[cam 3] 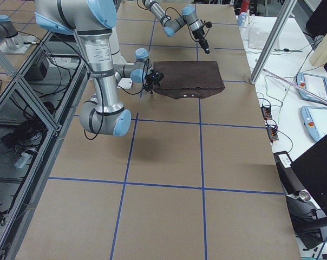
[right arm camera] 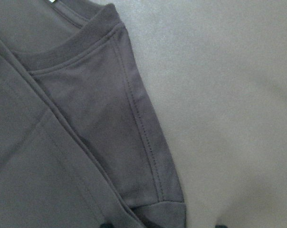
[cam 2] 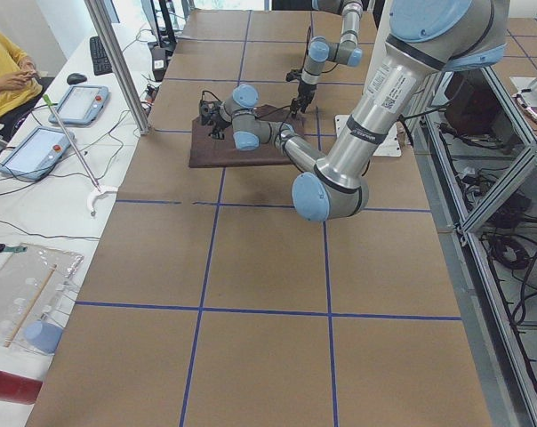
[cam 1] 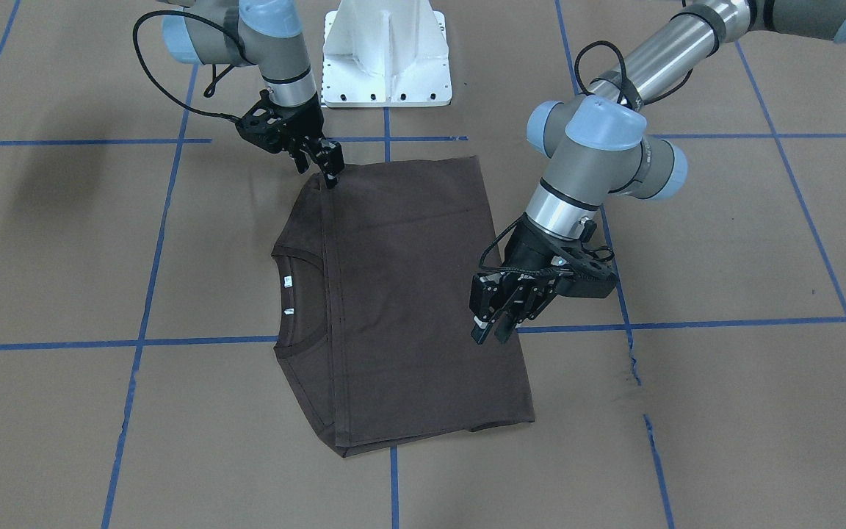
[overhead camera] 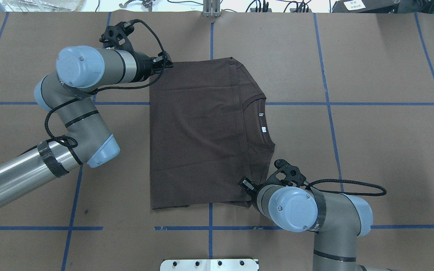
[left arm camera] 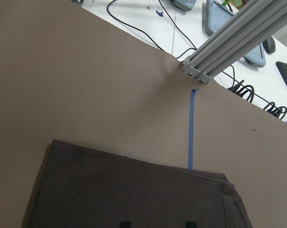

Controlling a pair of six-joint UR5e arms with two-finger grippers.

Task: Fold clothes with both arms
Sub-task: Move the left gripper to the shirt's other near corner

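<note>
Left arm (overhead camera: 89,71): You will find it on the left of the overhead view, reaching forward to the far left corner of the garment.
Left gripper (cam 1: 489,334): It is released. The wrist camera shows both fingertips (left arm camera: 125,223) set apart over the cloth, with nothing between them. They do not touch the fabric.
T-shirt (overhead camera: 194,135): It lies flat on the table (overhead camera: 371,150) between the two arms and crosses two blue tape lines (overhead camera: 352,103). It is dark brown and folded into a near-rectangle. The hem faces the robot's left and the neck faces its right.
Fold: A broad smooth panel covers most of the body. Its straight stitched edge runs front to back just short of the neck opening. Only faint creases show.
Collar (cam 1: 298,256): It is a ribbed round band, the same brown as the body, and it is exposed beyond the folded panel.
Labels (cam 1: 287,280): You will see two small white tags inside the neck, one behind the other.
Right gripper (cam 1: 331,176): It is released. It points down at the shoulder corner nearest the robot, and the wrist camera shows that seamed corner lying between its spread fingertips (right arm camera: 105,224).
Right arm (overhead camera: 296,210): It stands at the near right of the overhead view, with its wrist just beside the garment's near edge.
</note>
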